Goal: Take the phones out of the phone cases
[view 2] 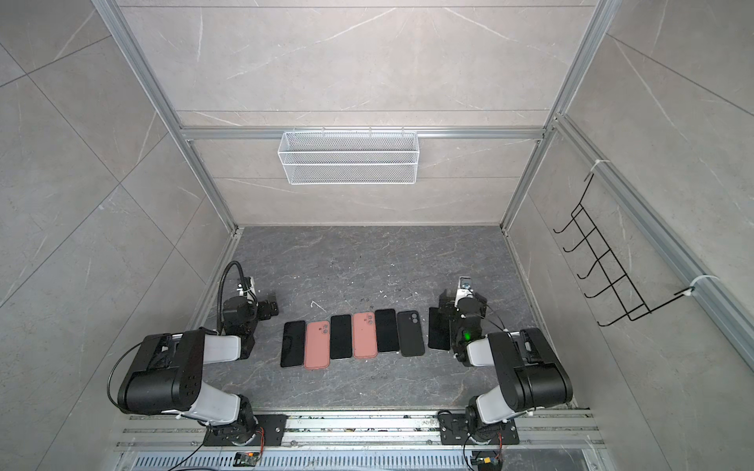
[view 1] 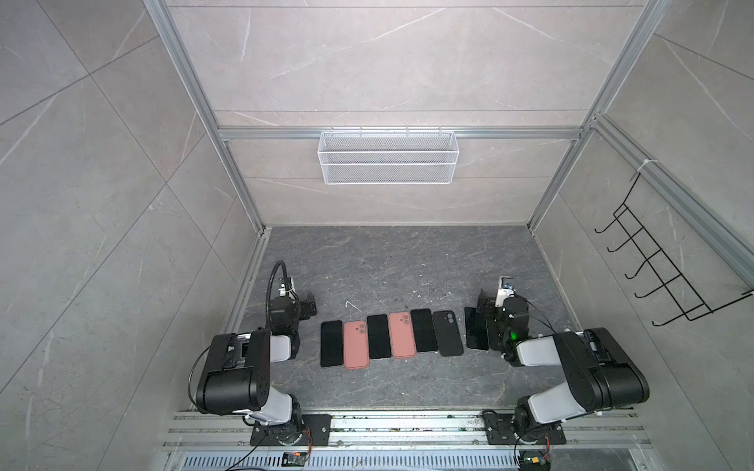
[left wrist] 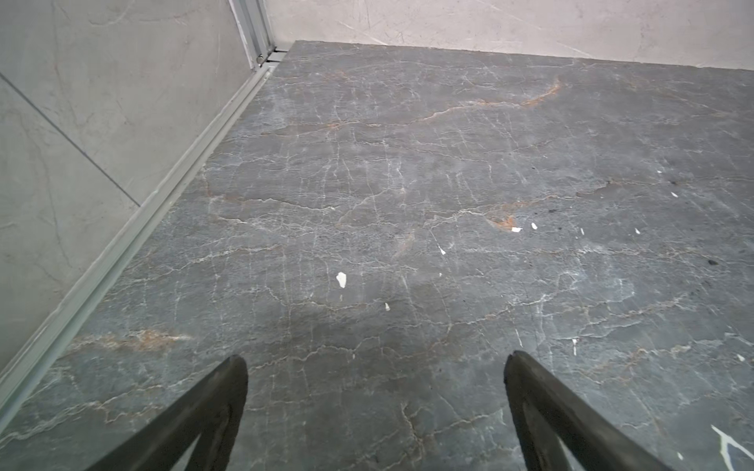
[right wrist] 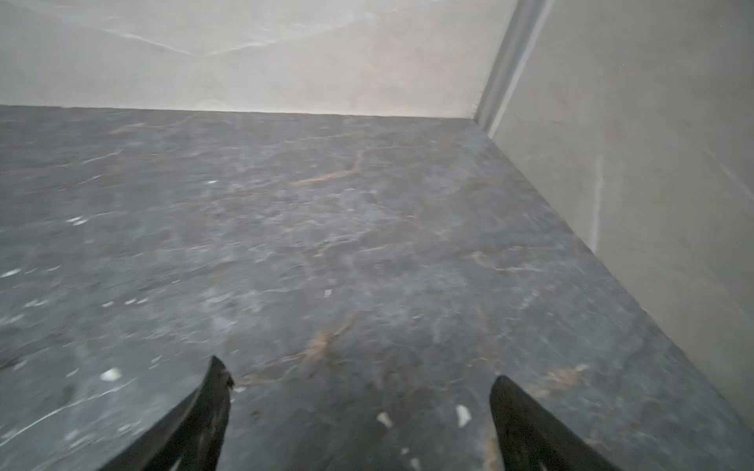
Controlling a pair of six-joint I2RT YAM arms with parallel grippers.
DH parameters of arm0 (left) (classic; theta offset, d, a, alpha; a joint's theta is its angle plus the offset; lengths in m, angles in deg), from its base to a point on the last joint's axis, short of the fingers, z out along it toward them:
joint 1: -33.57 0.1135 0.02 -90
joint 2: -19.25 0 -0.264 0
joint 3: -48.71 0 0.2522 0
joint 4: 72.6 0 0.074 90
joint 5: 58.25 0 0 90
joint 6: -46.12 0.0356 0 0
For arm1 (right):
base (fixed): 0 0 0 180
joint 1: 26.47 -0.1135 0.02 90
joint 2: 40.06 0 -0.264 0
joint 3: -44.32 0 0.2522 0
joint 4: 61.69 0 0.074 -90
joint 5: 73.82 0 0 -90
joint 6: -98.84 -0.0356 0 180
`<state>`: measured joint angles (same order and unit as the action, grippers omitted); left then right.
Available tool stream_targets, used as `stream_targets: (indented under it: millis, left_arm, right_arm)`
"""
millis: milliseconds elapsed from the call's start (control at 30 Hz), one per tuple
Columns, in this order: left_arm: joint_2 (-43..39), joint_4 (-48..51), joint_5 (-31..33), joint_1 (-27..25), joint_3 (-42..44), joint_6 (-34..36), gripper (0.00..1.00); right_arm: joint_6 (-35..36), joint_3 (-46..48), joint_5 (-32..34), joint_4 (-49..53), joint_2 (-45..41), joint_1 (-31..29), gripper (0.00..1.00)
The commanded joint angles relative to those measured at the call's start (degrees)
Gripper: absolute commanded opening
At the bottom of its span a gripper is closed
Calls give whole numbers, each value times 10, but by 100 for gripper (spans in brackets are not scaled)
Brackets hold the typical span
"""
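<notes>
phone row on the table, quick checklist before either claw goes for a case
1. left claw open, empty: ok
2. right claw open, empty: ok
3. left pink case flat, nothing on top: ok
4. phone inside that case: cannot tell
5. far-right dark slab clear of the right arm: not ok, partly hidden behind it
6. right wrist view sharp: not ok, blurred

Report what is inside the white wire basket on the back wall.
Nothing shows inside the white mesh basket: only its own wire walls, with the back wall behind. The dense mesh could hide something small lying flat.
</notes>
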<state>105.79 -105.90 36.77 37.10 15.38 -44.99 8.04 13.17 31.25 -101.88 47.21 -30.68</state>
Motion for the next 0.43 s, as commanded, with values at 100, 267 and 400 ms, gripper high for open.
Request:
stream_targets:
  millis: [100, 267, 400]
  left_arm:
    - [-6, -6, -14, 2, -15, -4, 100]
    - [-6, -5, -14, 2, -15, -4, 100]
    - [-7, -8, -14, 2, -12, -2, 100]
  right_arm:
    - [-23, -12, 32, -7, -5, -26, 100]
    - [-37, -20, 12, 10, -4, -12, 100]
    - [-27, -17, 11, 5, -7, -13, 100]
